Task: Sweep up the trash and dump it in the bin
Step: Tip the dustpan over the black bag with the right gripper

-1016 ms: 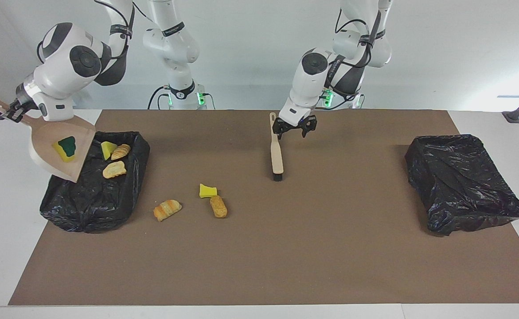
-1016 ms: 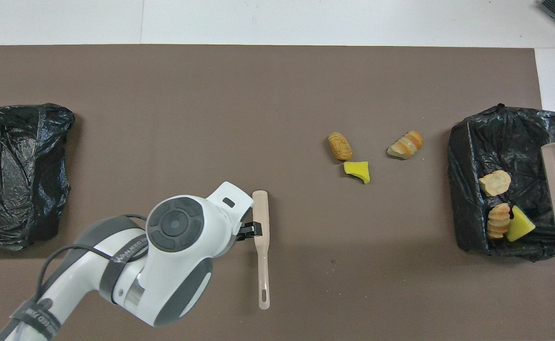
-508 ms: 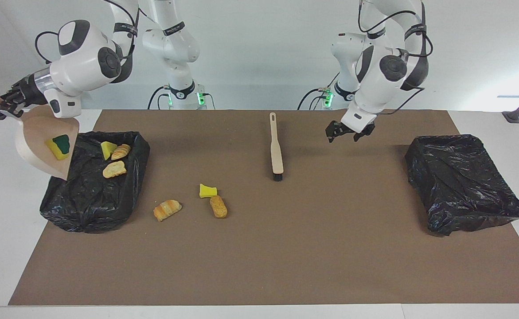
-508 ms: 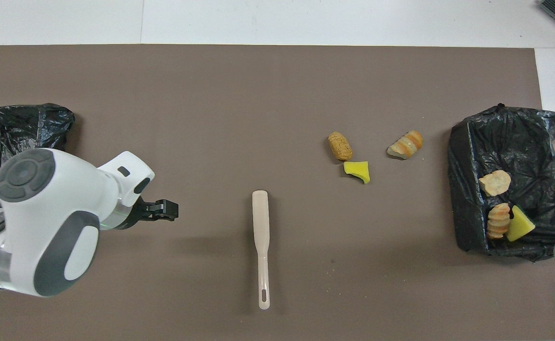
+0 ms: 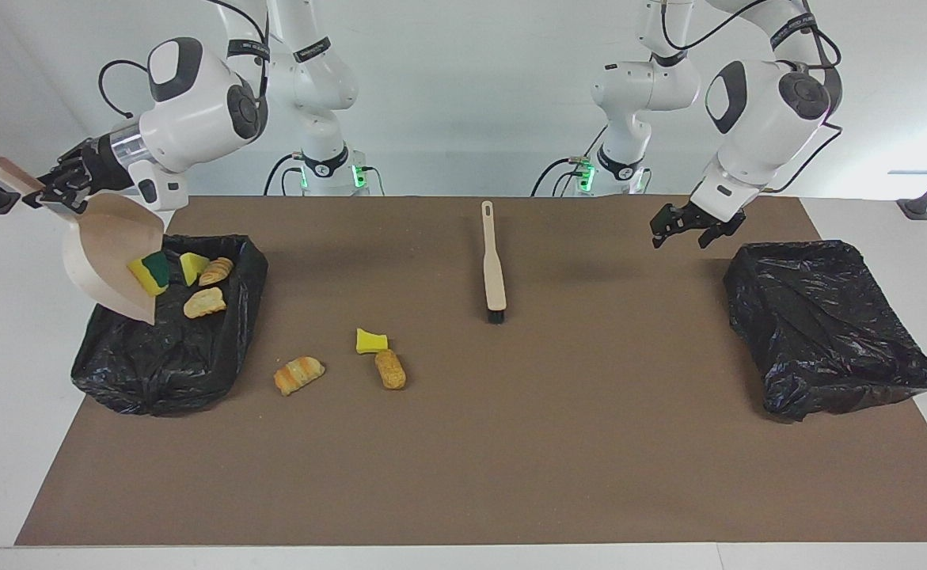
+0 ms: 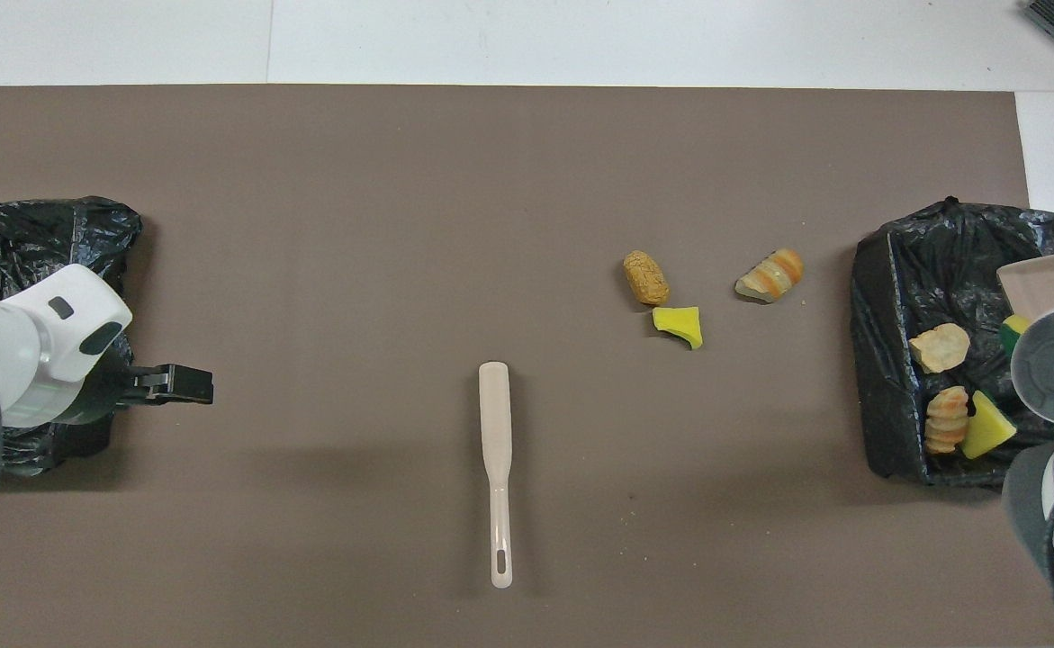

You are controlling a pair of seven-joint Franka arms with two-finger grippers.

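Trash lies scattered at mid-mat, some inside the bin; right gripper clamps the dustpan, mouth tipped toward five o'clock. Overhead: left gripper, jaws wide and empty, points to three o'clock; brush runs twelve-to-six

I see both of my arms in glossy white shells with dark grey joint caps and round end discs. Thin black cables loop outside the upper links, black bands with small lettering ring the segments, and green lights glow at the bases. Each wrist ends in black hardware.
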